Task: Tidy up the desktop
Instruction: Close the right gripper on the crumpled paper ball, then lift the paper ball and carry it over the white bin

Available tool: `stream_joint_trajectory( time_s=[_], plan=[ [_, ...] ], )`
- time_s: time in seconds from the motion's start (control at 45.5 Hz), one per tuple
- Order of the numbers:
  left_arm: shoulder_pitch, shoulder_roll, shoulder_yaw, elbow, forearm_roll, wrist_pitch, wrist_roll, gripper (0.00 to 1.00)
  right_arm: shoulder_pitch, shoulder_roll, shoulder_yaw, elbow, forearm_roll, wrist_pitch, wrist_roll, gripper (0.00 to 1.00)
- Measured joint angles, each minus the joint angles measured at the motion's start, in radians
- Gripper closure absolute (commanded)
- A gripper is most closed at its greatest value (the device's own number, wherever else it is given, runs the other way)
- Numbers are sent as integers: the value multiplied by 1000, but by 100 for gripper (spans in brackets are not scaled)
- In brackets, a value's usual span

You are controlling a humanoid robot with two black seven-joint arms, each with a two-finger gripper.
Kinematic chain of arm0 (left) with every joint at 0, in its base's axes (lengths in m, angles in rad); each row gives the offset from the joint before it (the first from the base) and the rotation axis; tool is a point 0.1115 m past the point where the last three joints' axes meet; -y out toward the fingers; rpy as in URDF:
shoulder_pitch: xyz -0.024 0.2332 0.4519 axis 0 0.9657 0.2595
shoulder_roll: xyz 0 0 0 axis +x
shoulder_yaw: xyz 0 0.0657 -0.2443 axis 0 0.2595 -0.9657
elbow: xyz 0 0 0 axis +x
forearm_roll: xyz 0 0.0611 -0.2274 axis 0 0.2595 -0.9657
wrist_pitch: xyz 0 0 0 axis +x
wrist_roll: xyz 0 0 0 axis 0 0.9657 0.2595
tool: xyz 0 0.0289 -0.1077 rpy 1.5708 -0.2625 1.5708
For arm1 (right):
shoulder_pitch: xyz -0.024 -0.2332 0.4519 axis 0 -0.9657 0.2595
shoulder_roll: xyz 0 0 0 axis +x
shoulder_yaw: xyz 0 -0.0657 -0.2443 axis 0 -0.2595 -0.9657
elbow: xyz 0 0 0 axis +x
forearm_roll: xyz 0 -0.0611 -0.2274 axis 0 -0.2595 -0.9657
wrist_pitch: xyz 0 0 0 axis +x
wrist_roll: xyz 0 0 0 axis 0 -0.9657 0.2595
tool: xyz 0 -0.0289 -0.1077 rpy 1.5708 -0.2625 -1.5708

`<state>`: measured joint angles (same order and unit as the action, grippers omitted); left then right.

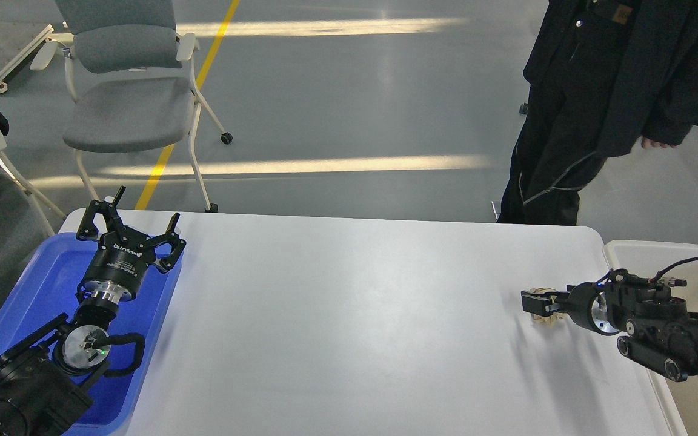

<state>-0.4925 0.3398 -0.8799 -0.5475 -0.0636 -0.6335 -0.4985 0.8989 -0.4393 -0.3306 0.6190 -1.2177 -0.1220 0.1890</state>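
Note:
The desktop [349,315] is a wide white tabletop with rounded corners. My left gripper [134,218] is open and empty above the blue tray [52,266] at the table's left end. My right gripper [537,306] is low over the right part of the desktop, its fingers closed around a small crumpled tan object [548,320] that is mostly hidden behind them.
A cream-white bin [634,251] stands off the table's right edge, under my right arm. A person in dark clothes [591,109] stands behind the far right corner. A grey chair [131,97] stands behind the far left corner.

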Motion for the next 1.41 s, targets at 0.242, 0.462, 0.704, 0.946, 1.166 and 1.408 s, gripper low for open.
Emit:
stream_joint_trajectory(
  time_s=[0.242, 0.462, 0.704, 0.946, 1.166, 1.408],
  plan=[
    [0, -1, 0, 0, -1, 0, 0, 0, -30, 42, 0, -68, 7, -9, 1, 0],
    [0, -1, -1, 0, -1, 0, 0, 0, -56, 84, 3, -141, 12, -18, 4, 0],
    [0, -1, 0, 0, -1, 0, 0, 0, -67, 113, -1, -182, 17, -24, 5, 29],
    [0, 0, 0, 0, -1, 0, 0, 0, -78, 134, -5, -225, 23, -25, 6, 98],
    [0, 0, 0, 0, -1, 0, 0, 0, -86, 142, -5, -248, 25, -25, 9, 100],
    [0, -1, 0, 0, -1, 0, 0, 0, -87, 145, -6, -253, 30, -19, 33, 100]
  ],
)
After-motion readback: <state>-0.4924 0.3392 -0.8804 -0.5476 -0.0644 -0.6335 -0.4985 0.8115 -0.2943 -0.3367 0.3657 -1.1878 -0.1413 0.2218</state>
